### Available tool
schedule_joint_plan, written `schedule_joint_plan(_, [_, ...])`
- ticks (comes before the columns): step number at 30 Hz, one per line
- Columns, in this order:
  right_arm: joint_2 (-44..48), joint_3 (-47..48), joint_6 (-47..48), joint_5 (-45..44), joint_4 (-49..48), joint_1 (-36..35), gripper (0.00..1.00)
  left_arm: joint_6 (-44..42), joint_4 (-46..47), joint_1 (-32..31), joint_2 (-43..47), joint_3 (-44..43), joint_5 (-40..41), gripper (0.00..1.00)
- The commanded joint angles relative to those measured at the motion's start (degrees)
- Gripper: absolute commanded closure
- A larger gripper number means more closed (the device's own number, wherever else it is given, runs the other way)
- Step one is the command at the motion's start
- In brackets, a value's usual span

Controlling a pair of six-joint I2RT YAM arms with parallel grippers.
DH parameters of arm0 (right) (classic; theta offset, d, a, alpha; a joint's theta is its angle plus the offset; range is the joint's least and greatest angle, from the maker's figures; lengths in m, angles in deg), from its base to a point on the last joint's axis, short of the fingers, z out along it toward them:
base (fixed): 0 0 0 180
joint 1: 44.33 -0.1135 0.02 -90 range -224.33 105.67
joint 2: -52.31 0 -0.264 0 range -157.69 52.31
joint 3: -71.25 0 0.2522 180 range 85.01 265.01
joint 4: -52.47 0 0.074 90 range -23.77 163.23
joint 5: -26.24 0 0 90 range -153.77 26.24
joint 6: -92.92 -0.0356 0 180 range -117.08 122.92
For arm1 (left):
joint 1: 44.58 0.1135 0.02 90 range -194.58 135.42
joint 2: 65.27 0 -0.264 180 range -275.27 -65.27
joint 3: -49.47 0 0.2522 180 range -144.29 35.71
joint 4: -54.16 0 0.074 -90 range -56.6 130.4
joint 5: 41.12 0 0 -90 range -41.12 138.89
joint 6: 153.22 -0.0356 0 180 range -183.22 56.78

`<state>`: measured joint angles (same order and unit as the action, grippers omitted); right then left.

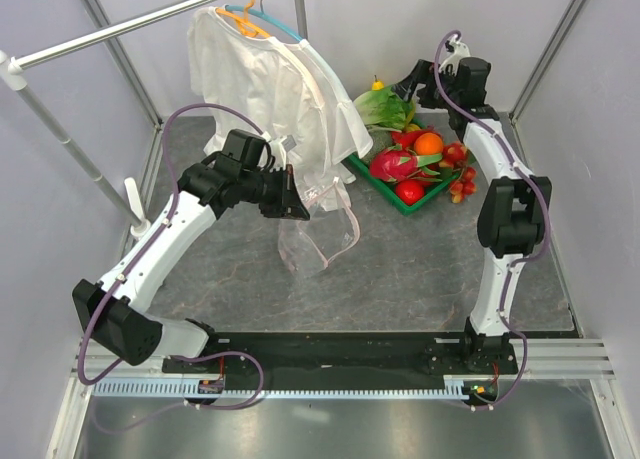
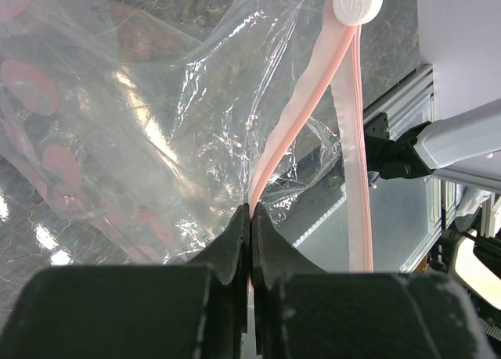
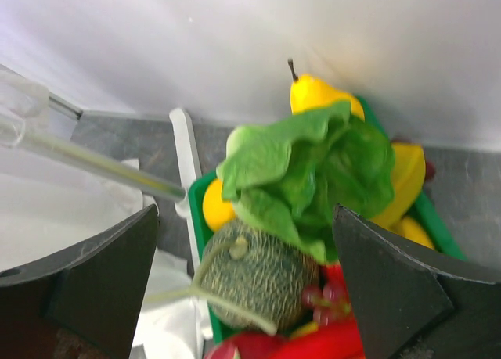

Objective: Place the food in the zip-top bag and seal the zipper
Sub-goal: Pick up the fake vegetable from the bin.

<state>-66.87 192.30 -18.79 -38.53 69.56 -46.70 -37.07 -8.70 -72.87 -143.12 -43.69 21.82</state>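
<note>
Left claw (image 2: 250,218) pinches the pale-pink zipper strip (image 2: 293,116) of the clear dotted plastic bag (image 1: 320,234), mid-surface. Right claw (image 3: 244,242), spread, hovers over leafy green lettuce (image 3: 313,171) far right, whose floppy leaves may slip free.

Lab test cell: white panel walls (image 1: 420,19), slotted aluminium rail (image 1: 330,387) along a grey table (image 1: 400,269).

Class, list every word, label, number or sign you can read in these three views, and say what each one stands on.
No text can be read in any view.
The white tab on the zipper: faint raised marks, too blurred to read.
The zip-top bag: printed round dots only, no lettering visible.
</note>
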Motion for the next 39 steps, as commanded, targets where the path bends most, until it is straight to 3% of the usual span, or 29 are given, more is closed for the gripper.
schedule_joint_plan(1, [-5.2,6.0,-1.1,3.3,-8.1,-0.1,0.02,1.3,1.6,0.7,0.6,0.0,-1.7,0.98])
schedule_joint_plan(26, [-17.8,11.5,-4.8,0.9,-11.7,-3.1,0.03,1.7,1.7,3.6,0.1,3.1,-3.8,0.98])
schedule_joint_plan(29, [-18.8,12.7,-4.7,0.3,-12.1,-3.2,0.13,1.9,1.8,3.9,-0.1,3.2,-4.0,0.98])
schedule_joint_plan(31, [-19.4,13.6,-5.2,1.2,-12.6,-3.1,0.34,2.0,1.9,4.2,-0.4,3.4,-4.3,0.98])
schedule_joint_plan(32, [-19.3,13.7,-5.4,2.0,-13.1,-3.2,0.5,2.0,1.8,4.3,-0.5,3.5,-4.3,0.98])
schedule_joint_plan(36, [-17.5,13.1,-6.4,5.0,-14.4,-3.2,0.77,2.0,1.8,4.6,-0.6,3.5,-4.8,0.98])
schedule_joint_plan(37, [-17.0,12.7,-6.6,5.4,-14.7,-3.2,0.89,2.0,1.8,4.7,-0.6,3.6,-4.8,0.98])
schedule_joint_plan(39, [-15.0,11.1,-7.7,7.0,-15.5,-3.1,1.0,1.9,1.8,4.7,-0.5,3.6,-4.8,0.98])
